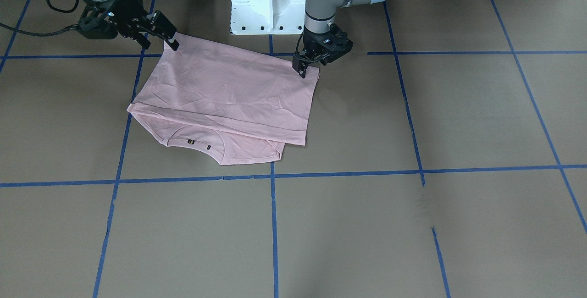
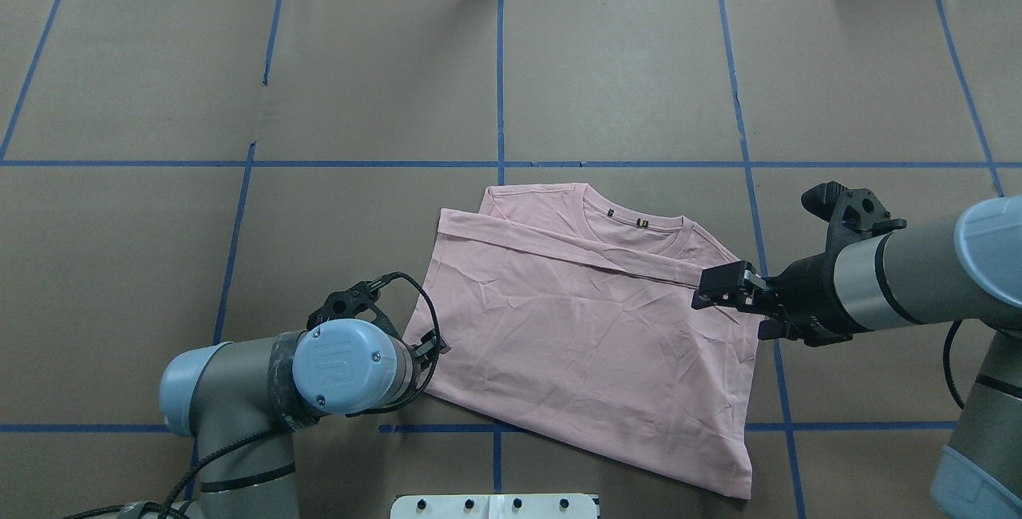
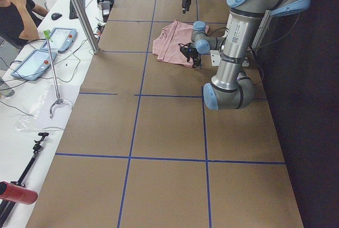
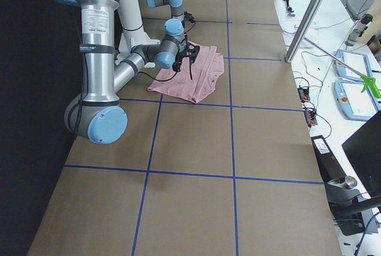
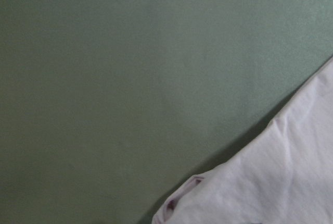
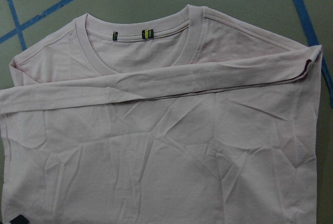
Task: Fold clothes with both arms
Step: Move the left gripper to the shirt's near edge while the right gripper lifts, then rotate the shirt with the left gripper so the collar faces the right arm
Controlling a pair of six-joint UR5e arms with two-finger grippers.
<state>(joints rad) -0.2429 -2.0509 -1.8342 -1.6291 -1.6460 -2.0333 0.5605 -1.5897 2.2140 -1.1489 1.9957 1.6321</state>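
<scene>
Brown paper marked into squares by blue tape lines (image 2: 501, 80) covers the table (image 2: 623, 64). The pale pink T-shirt (image 2: 591, 327) lies on it close to the robot's side, with its collar (image 2: 635, 231) pointing away from the white pedestal base (image 1: 268, 4).

We judge the folding to be roughly half done. The hem (image 2: 559, 251) is laid up over the body and stops short of the collar, so a strip of shoulder shows, and no sleeve sticks out on either side. That top layer sits askew, its edge running slantwise across the chest. We think a squaring-up and at least one more fold across are left to do.

The right gripper (image 1: 174, 37) hovers raised above the shirt's right side, and its fingers look parted with no cloth between them. The left gripper (image 1: 302, 72) stands low, just beside the near left corner (image 5: 197, 198), which lies flat on the paper. We cannot tell whether its fingers are spread or closed.

The near right corner (image 2: 746, 491) reaches about level with the pedestal base, so we see little slack toward the robot. Beyond the collar and out to both sides the paper runs wide, so a carry away from the robot or sideways looks to us to have room.
</scene>
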